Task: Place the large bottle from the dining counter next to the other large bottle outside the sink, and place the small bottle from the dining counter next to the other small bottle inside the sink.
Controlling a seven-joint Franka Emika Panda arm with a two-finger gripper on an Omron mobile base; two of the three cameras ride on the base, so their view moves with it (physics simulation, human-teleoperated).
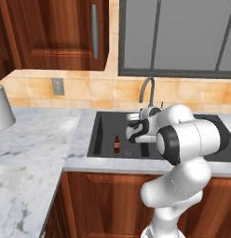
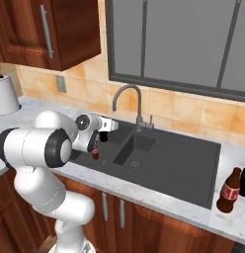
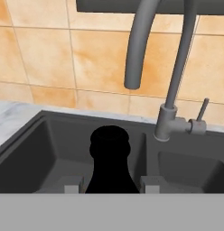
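In the left base view, the marble worktop (image 1: 38,135) lies at the left and the sink (image 1: 105,125) is set into it; a small brown bottle (image 1: 117,144) stands upright on the basin floor near the front left corner. Just to its right the gripper (image 1: 132,135) hangs over the basin, pinched on the small bottle (image 3: 110,162), whose black neck and shoulder rise between the fingertips (image 3: 73,185) in the hand view. The long axis of the held bottle runs upright, across the fingers, so the coming move is judged to be a lowering to the floor beside the brown one, which lies a little to the left and below. Further right, the chrome tap (image 3: 141,45) curves over the basin. At the far right of the right base view, the large bottle (image 2: 229,190) stands on the worktop beside the other large bottle (image 2: 244,180), the latter cut off by the frame edge. The lower body of the held bottle is hidden, and its clearance above the floor cannot be made out.
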